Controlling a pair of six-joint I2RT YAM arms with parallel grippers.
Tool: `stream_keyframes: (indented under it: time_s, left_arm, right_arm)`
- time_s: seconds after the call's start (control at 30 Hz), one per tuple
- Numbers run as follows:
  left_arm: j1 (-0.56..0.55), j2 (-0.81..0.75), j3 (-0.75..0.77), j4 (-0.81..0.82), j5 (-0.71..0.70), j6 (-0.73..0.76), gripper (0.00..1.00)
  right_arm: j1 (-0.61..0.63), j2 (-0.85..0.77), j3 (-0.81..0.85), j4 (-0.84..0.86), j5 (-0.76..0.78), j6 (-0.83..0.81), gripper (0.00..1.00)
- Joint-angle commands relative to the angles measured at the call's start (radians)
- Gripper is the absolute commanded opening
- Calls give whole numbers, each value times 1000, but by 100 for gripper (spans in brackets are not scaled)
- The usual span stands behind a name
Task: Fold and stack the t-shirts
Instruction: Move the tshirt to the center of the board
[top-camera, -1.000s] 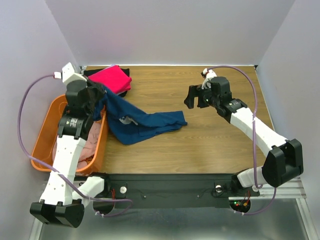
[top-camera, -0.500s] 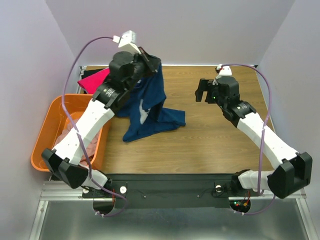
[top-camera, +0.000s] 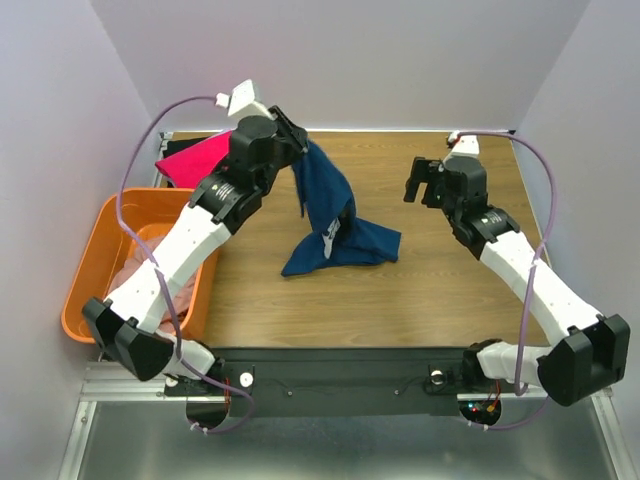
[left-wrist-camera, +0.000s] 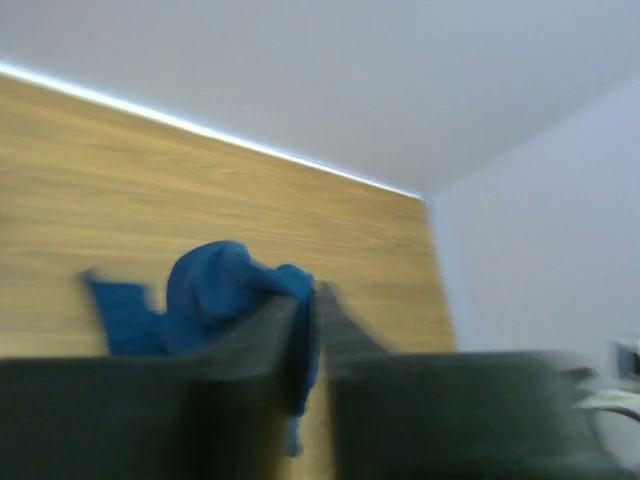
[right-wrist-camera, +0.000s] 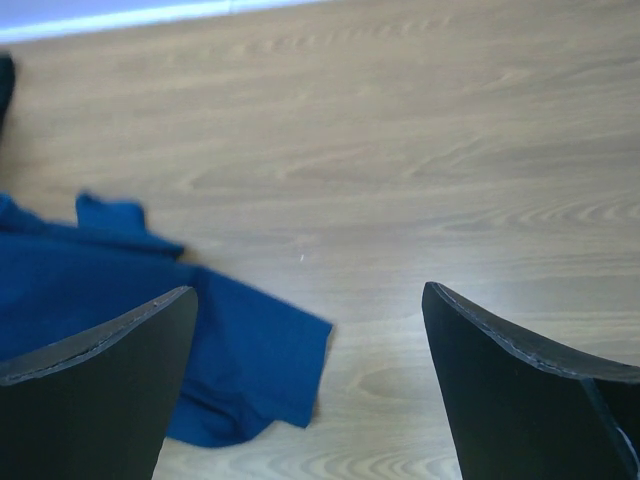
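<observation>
Over the wooden table (top-camera: 430, 290), the navy blue t-shirt (top-camera: 325, 205) is being dangled to unfurl — the left gripper (top-camera: 296, 143) easing open on it — the right gripper (top-camera: 420, 185) being held wide open, empty.

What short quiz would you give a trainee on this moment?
1. True or false: the left end effector is shut on the navy t-shirt.
2. The right end effector is: A) open and empty; B) holding a sleeve; C) shut and empty.
3. What does the hanging shirt's lower end rest on?
Key: 1 false; 2 A; 3 the table.
</observation>
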Motion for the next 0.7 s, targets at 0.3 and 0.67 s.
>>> stream_keyframes:
  time_s: [0.3,0.67]
  left_arm:
    - [72,-125,-358,-160,-79,-86,98]
    - [69,-66,-475,-144,84,-34,99]
  right_arm:
    - [1,209,-167,-11,-339,11,96]
    - [1,342,-196,-11,-489,77,88]
